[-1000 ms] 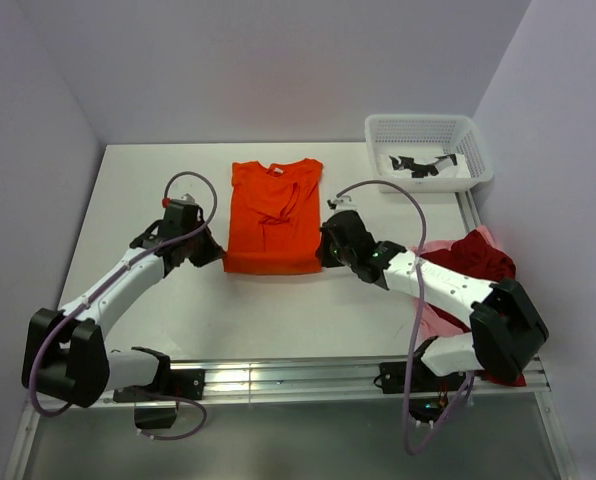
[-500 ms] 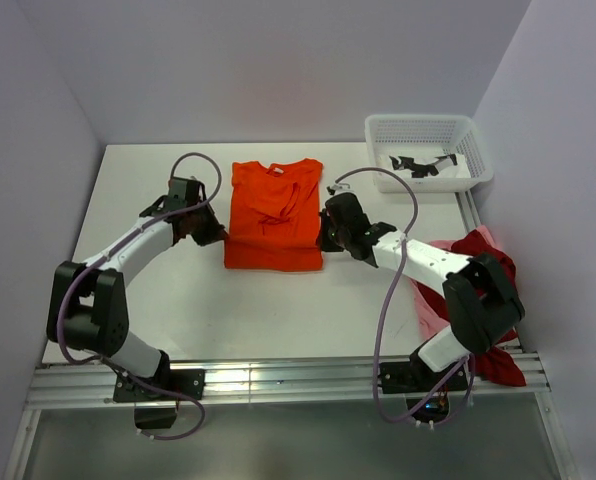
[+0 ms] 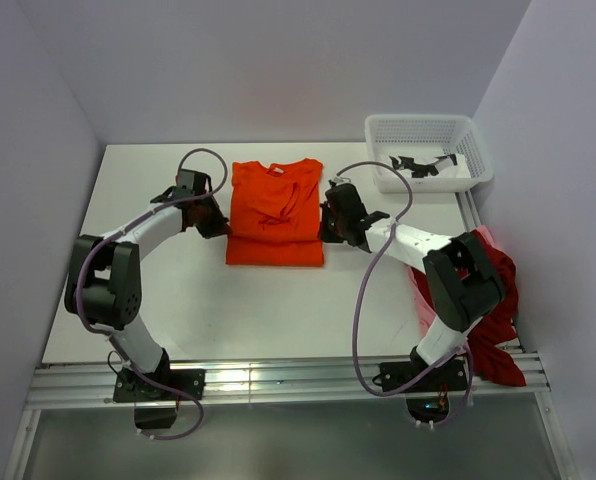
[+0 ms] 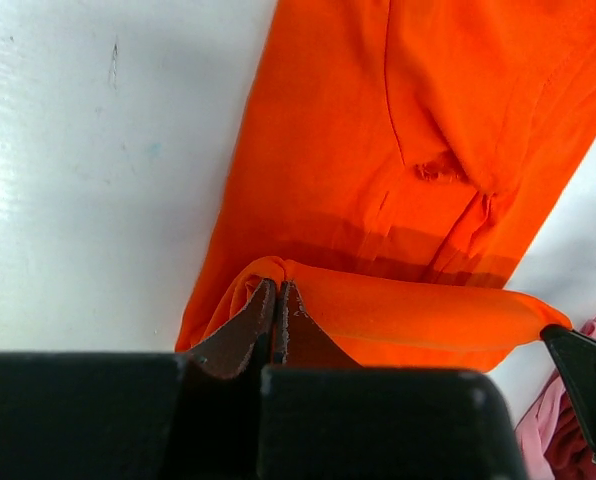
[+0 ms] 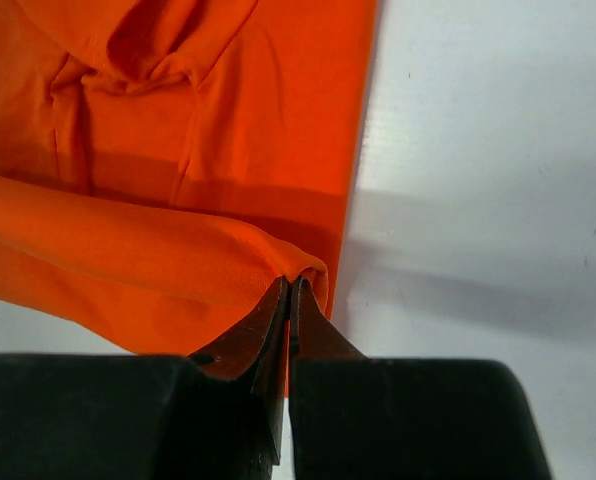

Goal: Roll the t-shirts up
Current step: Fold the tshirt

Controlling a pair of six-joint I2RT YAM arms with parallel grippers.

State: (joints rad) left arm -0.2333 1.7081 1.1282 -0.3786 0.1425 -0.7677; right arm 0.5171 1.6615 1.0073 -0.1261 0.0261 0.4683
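The bright orange t-shirt [image 3: 275, 213] lies folded lengthways in the middle of the table, collar at the far end. Its near hem is lifted and turned over towards the collar. My left gripper [image 3: 221, 228] is shut on the left end of that turned hem [image 4: 268, 275]. My right gripper [image 3: 326, 230] is shut on its right end [image 5: 303, 270]. The fold runs taut between them [image 4: 408, 315]. The dark red t-shirt [image 3: 488, 270] and the pale pink t-shirt [image 3: 425, 300] lie heaped at the table's right edge.
A white lattice basket [image 3: 427, 130] with black-and-white items stands at the far right corner. Grey walls close the left, back and right. The arms' bases and a metal rail [image 3: 278, 378] run along the near edge.
Both grippers have moved away from the near edge towards the collar, carrying the shirt's near hem over itself. The orange shirt now looks shorter.
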